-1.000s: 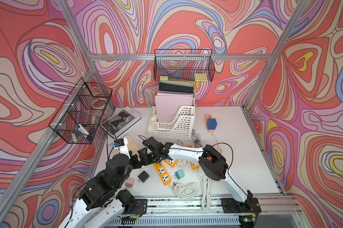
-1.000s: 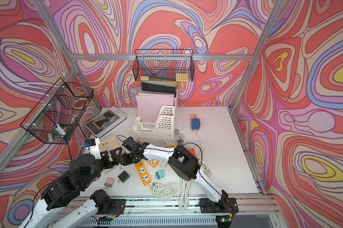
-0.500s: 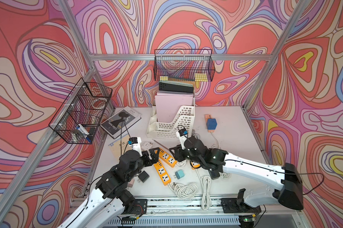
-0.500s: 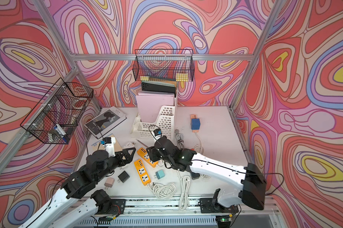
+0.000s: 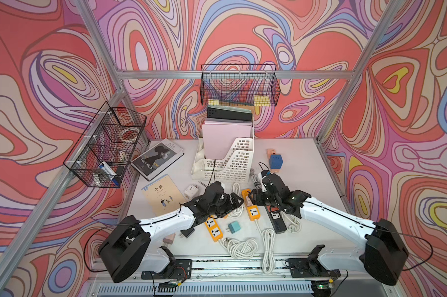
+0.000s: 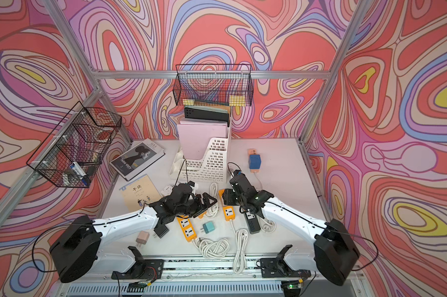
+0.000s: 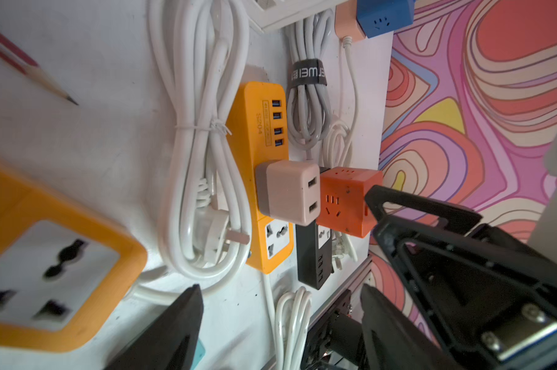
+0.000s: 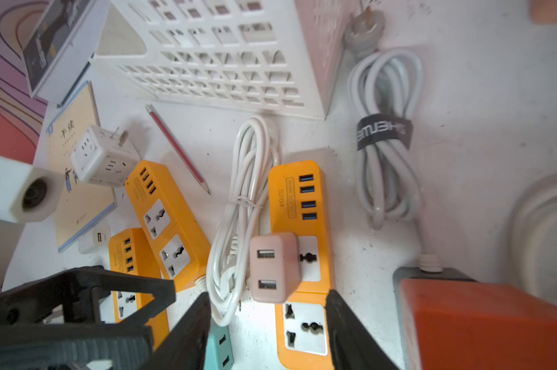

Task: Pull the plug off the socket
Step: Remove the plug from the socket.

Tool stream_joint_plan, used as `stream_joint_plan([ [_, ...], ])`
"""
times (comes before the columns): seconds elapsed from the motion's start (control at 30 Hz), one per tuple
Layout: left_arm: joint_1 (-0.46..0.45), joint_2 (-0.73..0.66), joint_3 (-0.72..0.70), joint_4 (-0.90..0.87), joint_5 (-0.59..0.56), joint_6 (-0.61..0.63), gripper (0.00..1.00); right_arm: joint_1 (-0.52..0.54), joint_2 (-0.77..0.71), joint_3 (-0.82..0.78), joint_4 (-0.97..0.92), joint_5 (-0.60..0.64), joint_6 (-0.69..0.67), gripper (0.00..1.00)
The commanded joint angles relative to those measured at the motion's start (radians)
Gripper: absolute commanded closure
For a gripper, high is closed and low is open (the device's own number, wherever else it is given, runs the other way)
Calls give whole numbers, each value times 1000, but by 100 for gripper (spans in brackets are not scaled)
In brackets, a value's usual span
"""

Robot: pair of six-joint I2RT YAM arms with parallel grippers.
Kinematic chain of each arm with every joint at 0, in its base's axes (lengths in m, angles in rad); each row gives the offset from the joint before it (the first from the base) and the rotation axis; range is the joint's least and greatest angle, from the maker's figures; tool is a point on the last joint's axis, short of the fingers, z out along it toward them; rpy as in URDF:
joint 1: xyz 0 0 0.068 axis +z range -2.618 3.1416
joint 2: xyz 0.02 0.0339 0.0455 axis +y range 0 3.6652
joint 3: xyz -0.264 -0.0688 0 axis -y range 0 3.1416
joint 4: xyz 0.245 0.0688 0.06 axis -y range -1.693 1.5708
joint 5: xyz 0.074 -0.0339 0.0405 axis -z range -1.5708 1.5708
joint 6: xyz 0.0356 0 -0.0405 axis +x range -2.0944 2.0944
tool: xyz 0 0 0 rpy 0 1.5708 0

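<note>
Newly converged: left gripper (image 5: 239, 201) and right gripper (image 5: 253, 199), both spread, empty. We're approaching; pink USB charger (image 7: 288, 192) just ahead in orange power strip (image 7: 264, 112). Next: pinch charger, brace strip.

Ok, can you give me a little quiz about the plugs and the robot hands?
1. True or false: the pink charger sits plugged into an orange power strip.
2. How many USB ports show on the charger's face? A one, B two, C four.
3. Is the right gripper gripping anything?
Key: 1 true; 2 B; 3 no, its jaws stand open, holding nothing.
</note>
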State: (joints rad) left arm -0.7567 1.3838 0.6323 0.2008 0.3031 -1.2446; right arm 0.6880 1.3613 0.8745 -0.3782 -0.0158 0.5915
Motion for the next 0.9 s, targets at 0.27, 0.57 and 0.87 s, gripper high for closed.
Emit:
stream_joint_plan([
  [0.27, 2, -81, -30, -133, -164, -90, 18, -2, 217, 160, -129, 73, -16, 39],
  [0.57, 2, -158, -60, -190, -259, -111, 18, 43, 334, 246, -182, 127, -19, 43],
  [0.87, 18, -131, -40, -171, -228, -83, 19, 66, 379, 275, -199, 145, -53, 68],
])
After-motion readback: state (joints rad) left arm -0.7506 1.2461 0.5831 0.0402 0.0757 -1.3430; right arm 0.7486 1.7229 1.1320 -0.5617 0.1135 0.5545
